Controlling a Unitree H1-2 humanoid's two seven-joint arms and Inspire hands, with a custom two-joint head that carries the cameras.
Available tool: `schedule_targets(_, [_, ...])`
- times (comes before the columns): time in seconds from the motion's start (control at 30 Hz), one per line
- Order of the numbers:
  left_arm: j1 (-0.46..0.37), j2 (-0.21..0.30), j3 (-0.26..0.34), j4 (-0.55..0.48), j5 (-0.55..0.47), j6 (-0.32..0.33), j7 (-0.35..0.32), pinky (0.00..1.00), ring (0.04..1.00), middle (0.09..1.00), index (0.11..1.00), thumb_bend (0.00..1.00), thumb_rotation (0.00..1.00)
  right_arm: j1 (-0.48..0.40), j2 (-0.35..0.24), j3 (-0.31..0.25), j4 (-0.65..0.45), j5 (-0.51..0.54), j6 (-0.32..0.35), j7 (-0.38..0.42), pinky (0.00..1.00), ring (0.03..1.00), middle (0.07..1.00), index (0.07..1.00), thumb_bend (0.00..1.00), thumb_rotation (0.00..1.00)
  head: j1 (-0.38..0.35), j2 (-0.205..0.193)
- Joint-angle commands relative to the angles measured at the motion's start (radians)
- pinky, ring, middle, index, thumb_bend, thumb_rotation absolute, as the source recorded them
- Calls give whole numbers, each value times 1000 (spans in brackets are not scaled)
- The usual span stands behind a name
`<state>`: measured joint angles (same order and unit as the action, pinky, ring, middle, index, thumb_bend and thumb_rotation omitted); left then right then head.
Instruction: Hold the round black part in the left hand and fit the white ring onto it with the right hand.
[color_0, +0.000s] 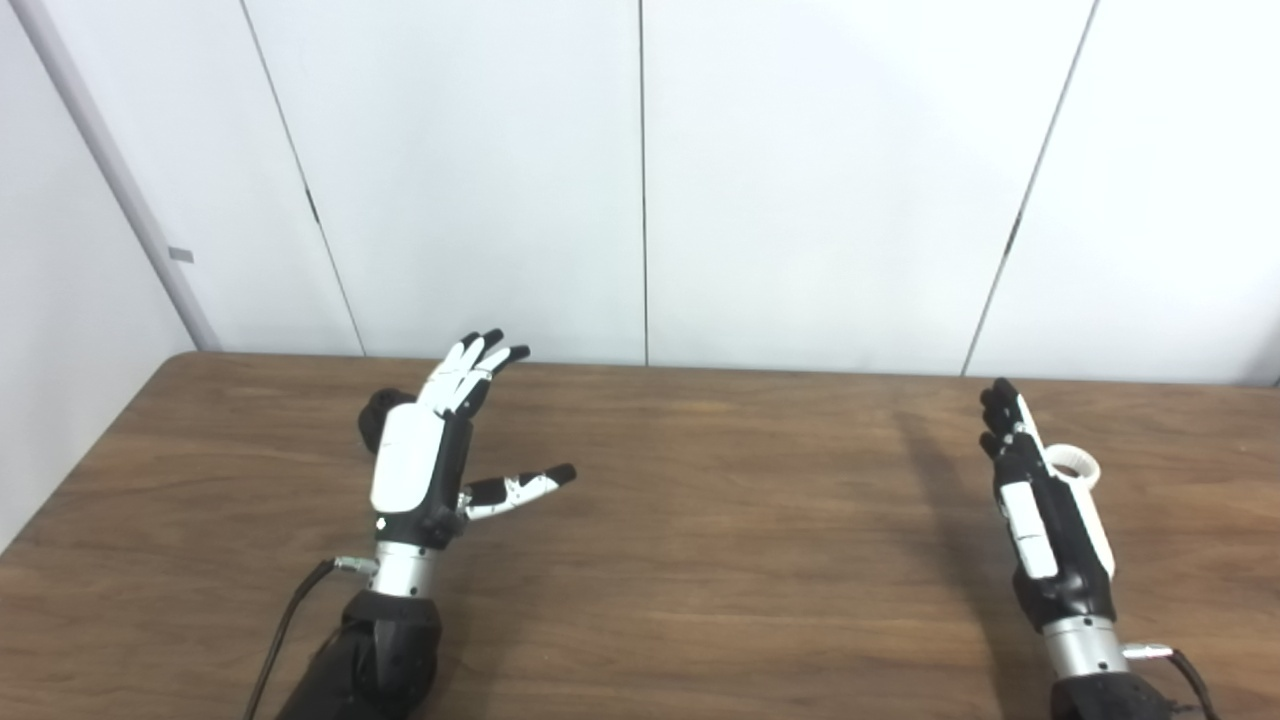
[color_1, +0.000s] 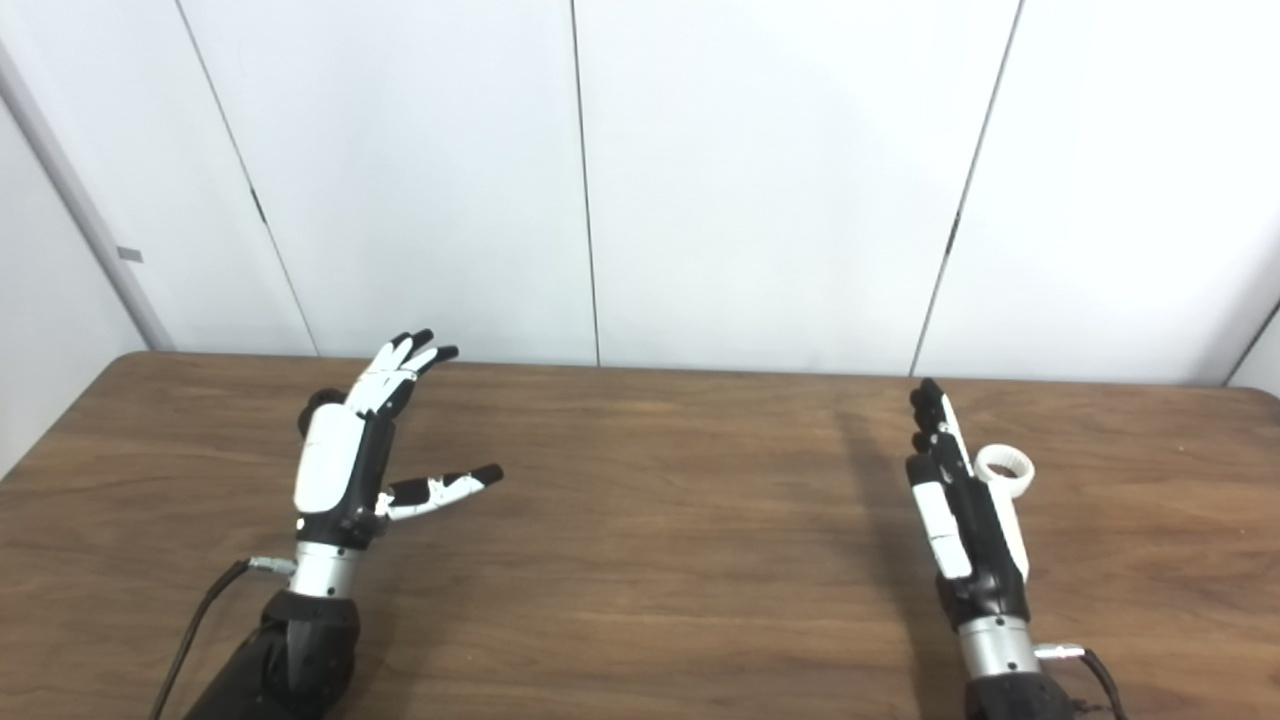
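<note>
The round black part (color_0: 380, 415) rests on the wooden table (color_0: 700, 520), mostly hidden behind my left hand (color_0: 440, 440). That hand hovers just in front of it, open, fingers stretched toward the wall and thumb spread to the right, holding nothing. The white ring (color_0: 1075, 467) lies on the table at the right, just beyond and to the right of my right hand (color_0: 1040, 510). My right hand stands edge-on with its fingers straight, open and not touching the ring as far as I can see.
A white panelled wall (color_0: 640, 180) rises directly behind the table's far edge (color_0: 700, 366). The table's rounded left corner (color_0: 170, 365) is near the black part. Bare wood lies between the two hands.
</note>
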<state>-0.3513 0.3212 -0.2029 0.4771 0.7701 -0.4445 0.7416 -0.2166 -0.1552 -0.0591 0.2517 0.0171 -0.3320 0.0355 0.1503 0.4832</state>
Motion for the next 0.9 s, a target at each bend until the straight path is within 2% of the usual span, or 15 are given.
schedule_targets(0.0, [45,25,-21,73,95,27,104,901,940,908,810,918,289,73,7,2,91,3,-35,4,1000,1000,979,1000,544,925,6,0])
schedule_targets(0.13, [34,37,-27,96,150,51,182,911,926,885,795,937,303,75,9,-1,95,14,-34,9,1000,1000,979,1000,530,904,25,-4])
schedule_targets(0.37, [15,55,-10,130,173,133,242,947,951,915,836,917,339,73,1,2,108,6,-39,10,1000,1000,979,1000,527,904,45,-15])
schedule_targets(0.5, [3,63,-6,152,186,218,239,992,986,965,910,917,413,72,0,3,118,8,-51,14,1000,1000,978,1000,514,909,61,-24])
schedule_targets(0.6, [-10,73,-15,181,190,254,246,995,986,979,936,923,439,72,0,1,121,17,-60,19,1000,1000,980,1000,501,898,80,-29])
schedule_targets(0.67, [-20,79,-18,204,180,266,248,995,986,983,943,925,455,71,-1,0,123,20,-63,22,1000,1000,981,1000,501,892,86,-31])
schedule_targets(0.77, [-26,87,-3,214,136,276,209,1000,998,990,938,933,493,72,-5,0,121,11,-56,18,1000,1000,983,1000,512,902,90,-33])
schedule_targets(0.87, [-34,92,16,224,101,284,190,1000,1000,990,927,940,461,75,-7,2,114,6,-48,17,1000,1000,988,1000,522,918,98,-35])
